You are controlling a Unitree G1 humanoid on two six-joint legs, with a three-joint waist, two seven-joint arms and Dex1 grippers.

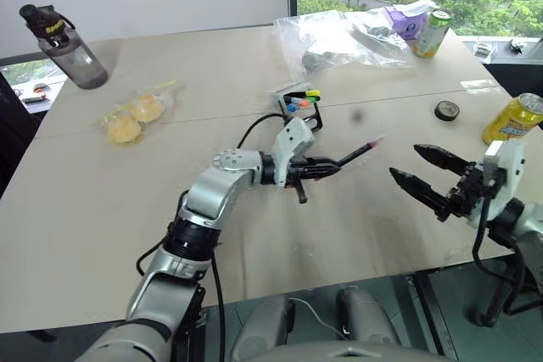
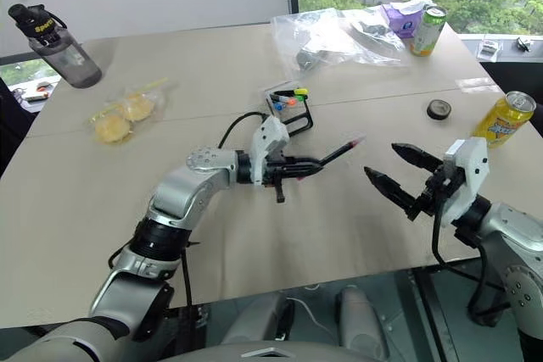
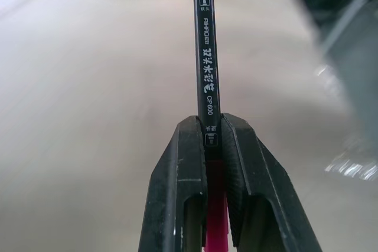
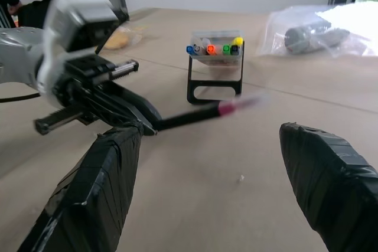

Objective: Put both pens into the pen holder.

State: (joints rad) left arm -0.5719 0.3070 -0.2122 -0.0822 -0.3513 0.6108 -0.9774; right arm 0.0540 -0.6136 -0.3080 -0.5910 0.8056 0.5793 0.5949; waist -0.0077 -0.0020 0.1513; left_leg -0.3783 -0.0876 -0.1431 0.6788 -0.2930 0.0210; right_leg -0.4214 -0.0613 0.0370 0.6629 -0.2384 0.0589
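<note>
The left gripper (image 1: 327, 169), at the centre of the head view, has its two black fingers pressed together on a slim pen (image 3: 207, 69): a dark, straight-sided barrel printed with white lettering, ending in a magenta tip that juts toward the frame's right, clear of the table. The right gripper (image 1: 422, 175), at the right of the frame, stands with its tapered, tape-wrapped fingers (image 4: 97, 199) spread wide and nothing between them, just beyond the pen's tip. The pen holder (image 1: 299, 106), a small black wire-frame stand carrying a clear tray of short markers with blue, orange, green and yellow caps, sits just above centre on the table (image 1: 127, 226), a matte beige, smooth surface crossed by a seam. By this evidence the task is at an early stage: one pen is lifted but not yet delivered, and a second pen cannot be made out. Farther out lie a crumpled clear plastic bag (image 1: 339, 36) at upper centre, a smoky translucent water bottle (image 1: 66, 47) at upper left, wrapped yellow buns (image 1: 133, 116), and a yellow drink can (image 1: 512, 118) at far right.
</note>
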